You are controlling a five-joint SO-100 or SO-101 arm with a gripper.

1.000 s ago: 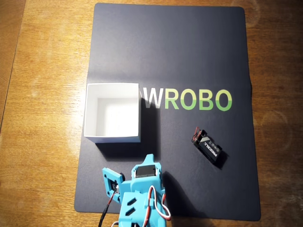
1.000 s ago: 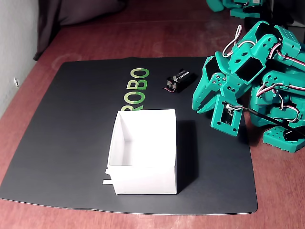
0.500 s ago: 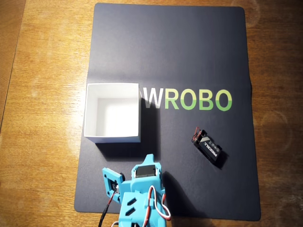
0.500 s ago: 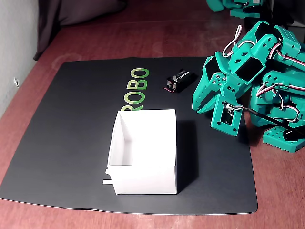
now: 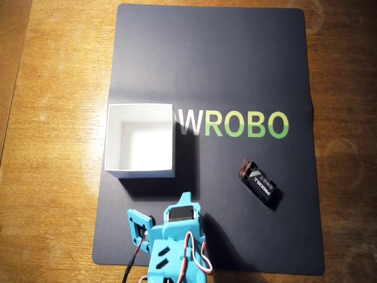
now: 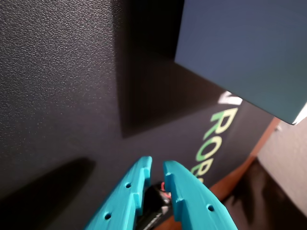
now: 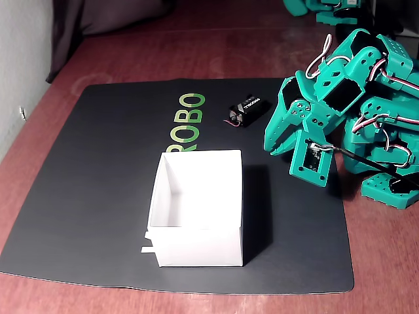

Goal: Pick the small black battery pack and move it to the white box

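Item: dark mat [image 5: 212, 65], laid on a wooden table [image 5: 53, 71] and printed with light and green lettering [image 5: 235, 125] reading "WROBO" in the overhead view. All places below are given relative to this lettering.

Item: white box [image 5: 140, 141]. Square, lidless, white inside and empty. In the overhead view it is set just left of the first letter, its right wall touching or nearly touching it. In the fixed view the box [image 7: 196, 245] is seen nearer the camera than the lettering, and the first letters are hidden behind its far wall. In the wrist view one outer wall [image 6: 244, 52] is seen in shadow at upper right.

Item: small black battery pack [image 5: 260, 184]. Lying flat on the mat, below the last letters in the overhead view, apart from them, and turned diagonally. A white-lettered label is carried on its top; thin red and black wires are seen at its upper-left end. In the fixed view the pack [image 7: 248, 109] is seen to the right of the lettering, untouched.

Item: gripper [image 6: 156, 165] of the turquoise arm [image 5: 174, 247]. In the wrist view the two fingers are seen almost together, only a narrow gap being left between the tips, and nothing is held. It is poised over bare mat, with the lettering seen off to the right and the pack well apart.
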